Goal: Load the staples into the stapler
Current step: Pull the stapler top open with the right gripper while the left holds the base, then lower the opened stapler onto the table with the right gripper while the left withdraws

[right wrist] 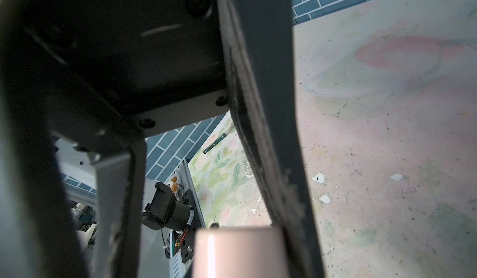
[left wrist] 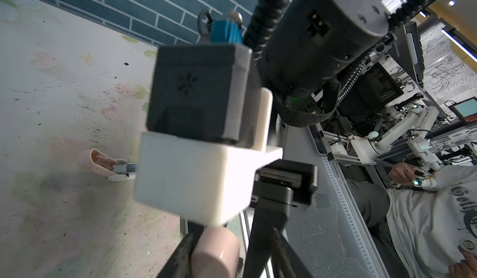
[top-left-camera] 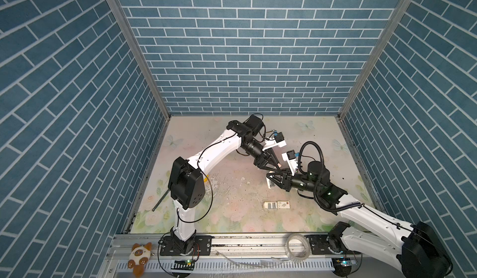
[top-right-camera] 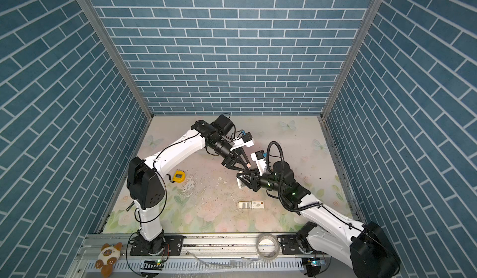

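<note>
Left claw (top-left-camera: 275, 168) has the pink end of the stapler (left wrist: 216, 253) between its fingers, and the right claw (top-left-camera: 269, 176) is just beside it. Whether either one grips, I cannot tell. Apart from the right claw, toward the arm bases, the carton (top-left-camera: 283, 204) lies crosswise on the bench (top-left-camera: 232, 160). Its staples (top-left-camera: 271, 206) are slid out to the left.

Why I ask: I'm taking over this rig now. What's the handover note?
Left gripper: open, a pink piece between its fingers.
Right gripper: beside it; jaws unclear.
Stapler: pink top lifted, partly hidden behind the right wrist camera.
Carton: on the table, slid open, strips inside.
Done: both opened.
To do: seat a strip, close the stapler; loading not confirmed.
</note>
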You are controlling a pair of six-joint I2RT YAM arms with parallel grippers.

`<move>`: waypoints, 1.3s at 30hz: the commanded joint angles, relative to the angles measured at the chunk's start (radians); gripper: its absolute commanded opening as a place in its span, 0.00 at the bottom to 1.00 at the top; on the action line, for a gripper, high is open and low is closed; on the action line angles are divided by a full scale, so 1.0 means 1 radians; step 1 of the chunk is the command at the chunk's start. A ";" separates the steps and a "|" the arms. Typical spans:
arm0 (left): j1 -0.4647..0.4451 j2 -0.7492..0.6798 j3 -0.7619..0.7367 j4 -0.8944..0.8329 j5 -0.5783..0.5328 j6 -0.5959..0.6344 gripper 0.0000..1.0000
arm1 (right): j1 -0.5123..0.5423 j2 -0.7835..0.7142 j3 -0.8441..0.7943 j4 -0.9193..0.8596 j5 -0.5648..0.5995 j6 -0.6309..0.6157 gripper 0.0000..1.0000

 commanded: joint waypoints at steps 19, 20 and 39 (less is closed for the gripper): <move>0.259 -0.395 -0.395 0.395 -0.550 -0.233 0.59 | 0.009 0.267 0.275 -0.528 0.243 -0.226 0.17; 0.262 -0.412 -0.412 0.411 -0.585 -0.241 0.59 | 0.019 0.298 0.300 -0.548 0.262 -0.233 0.17; 0.310 -0.517 -0.530 0.531 -0.828 -0.319 0.59 | 0.241 0.707 0.614 -0.762 0.650 -0.244 0.20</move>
